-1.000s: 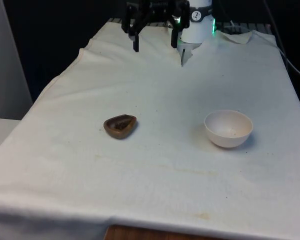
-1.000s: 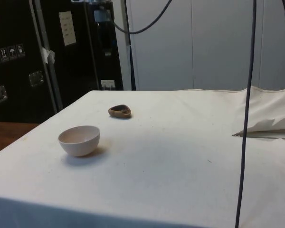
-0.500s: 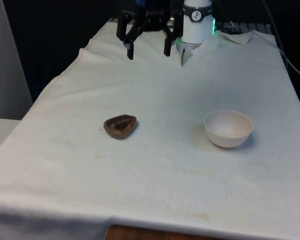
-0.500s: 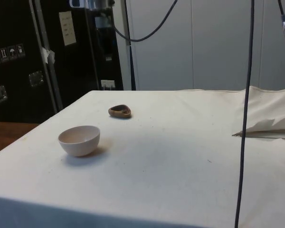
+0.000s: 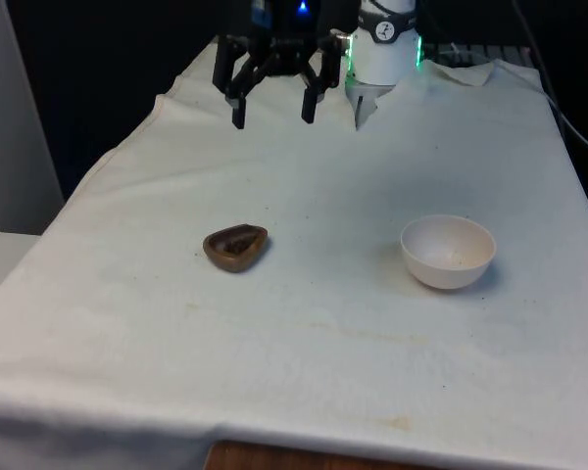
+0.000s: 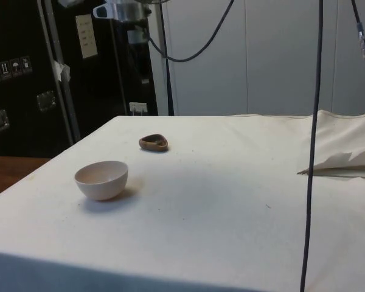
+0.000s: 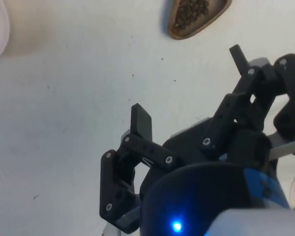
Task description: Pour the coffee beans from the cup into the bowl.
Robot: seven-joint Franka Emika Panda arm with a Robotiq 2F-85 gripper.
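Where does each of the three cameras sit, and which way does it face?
Front view: looks along the table toward its far end; brown cup on the front view's left, white bowl on its right; open gripper raised above the far cloth.
Side view: at the table's side, facing dark cabinets; bowl nearer than the cup.
Wrist view: on the wrist, looking down past both fingers at the cup of coffee beans.
Shared: the cup and the white cloth show in all three.

The black two-finger tool now hangs lower and further toward the front view's left than a second ago, its spread fingers nearer the white-clothed surface, above its far end.
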